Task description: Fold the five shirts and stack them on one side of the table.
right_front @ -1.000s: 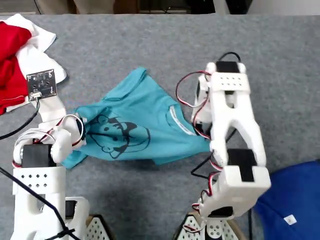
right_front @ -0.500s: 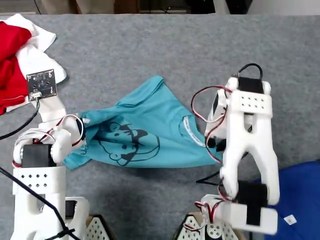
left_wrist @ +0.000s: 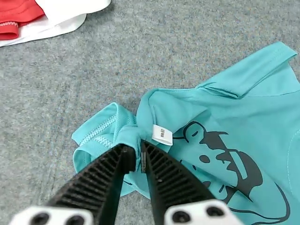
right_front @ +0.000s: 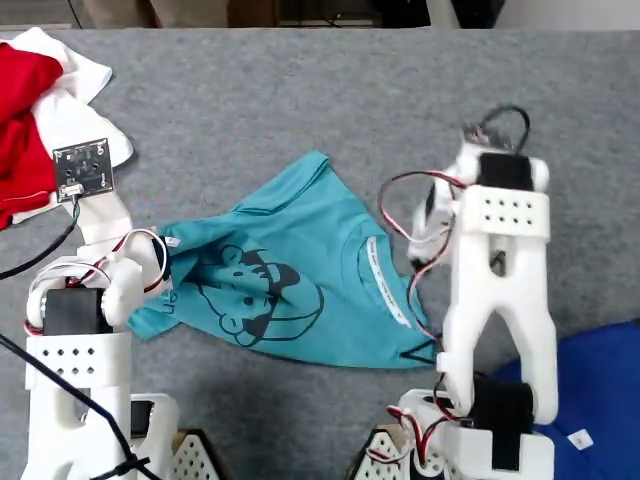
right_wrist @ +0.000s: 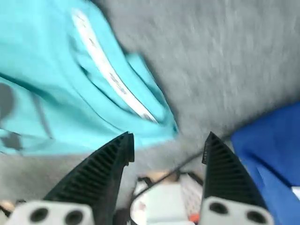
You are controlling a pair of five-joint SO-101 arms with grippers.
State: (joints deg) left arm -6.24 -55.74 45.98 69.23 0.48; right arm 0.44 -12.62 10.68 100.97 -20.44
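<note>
Looking down from the high view: teal shirt lay partly spread, print up, near the middle of the table's front edge. Red shirt and white shirt were heaped at the far left corner, blue shirt at the near right corner. Judged none folded yet.

Left wrist view: left gripper was pinched narrow on a bunched bit of teal hem, probably anchoring that end so the cloth could be drawn flat.

Right wrist view: right gripper gaped wide, empty, above the collar edge, likely placed for a fresh grasp.
</note>
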